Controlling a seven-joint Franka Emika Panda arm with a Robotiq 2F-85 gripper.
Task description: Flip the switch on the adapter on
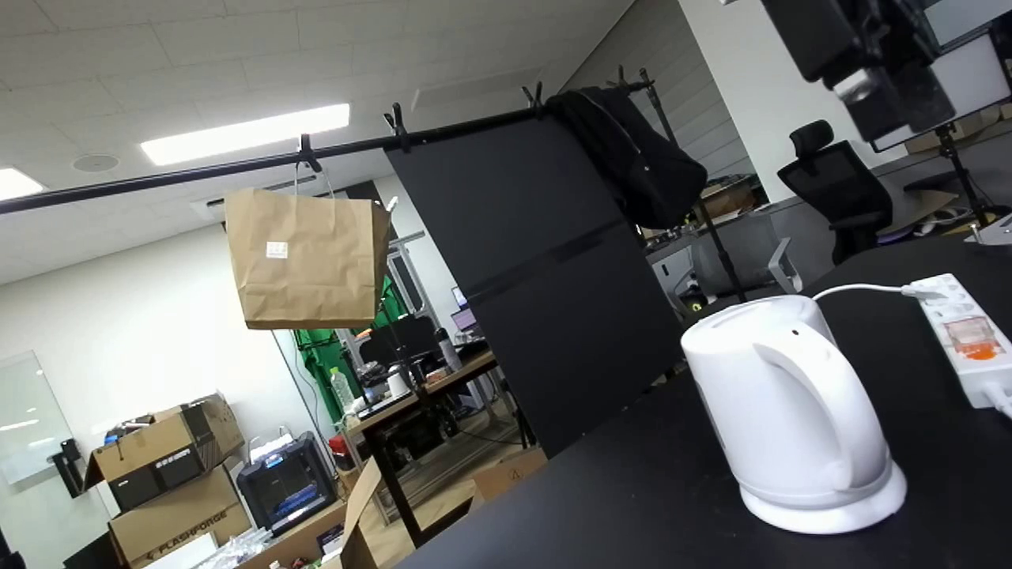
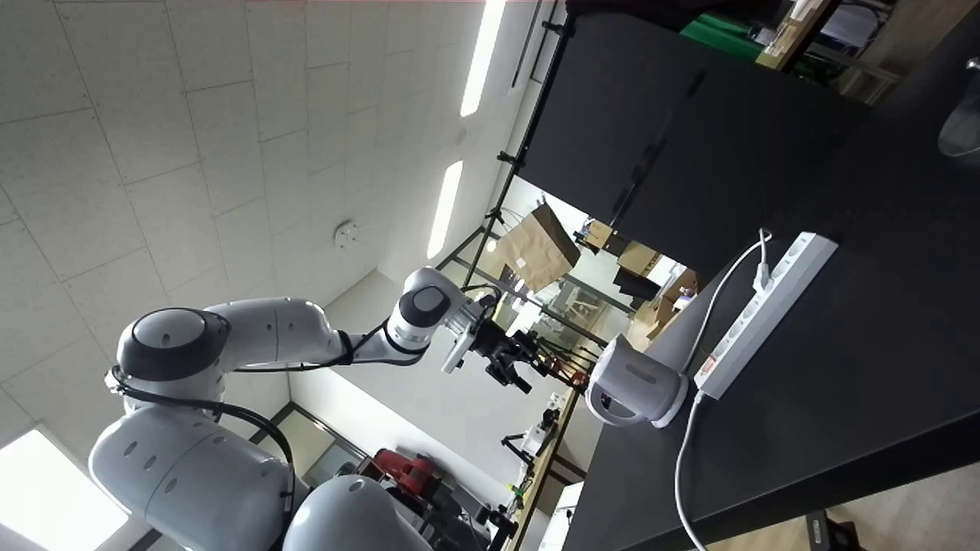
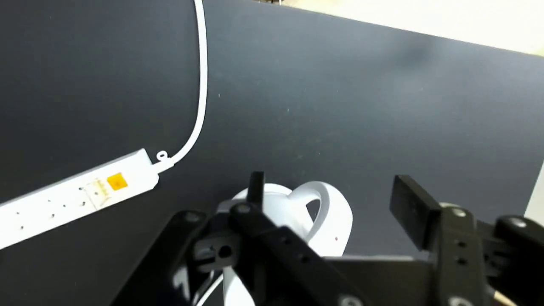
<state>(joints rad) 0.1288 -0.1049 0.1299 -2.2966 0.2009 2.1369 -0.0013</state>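
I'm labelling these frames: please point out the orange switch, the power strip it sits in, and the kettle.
Switch [image 3: 117, 181], in the wrist view: on its orange face.
Power strip [image 2: 770, 314], in an exterior view: on its long side, about midway.
Kettle [image 1: 771, 423], in an exterior view: on its body, beside the handle.

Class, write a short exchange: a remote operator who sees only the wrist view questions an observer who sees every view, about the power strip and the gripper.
Operator: Past my picture's left edge, is anything plugged into the power strip?
Observer: Yes, both exterior views show a white plug in it, some way along from the switch.
Operator: Is the gripper clear of what lies below?
Observer: Yes; in an exterior view a gap shows between it and the kettle.
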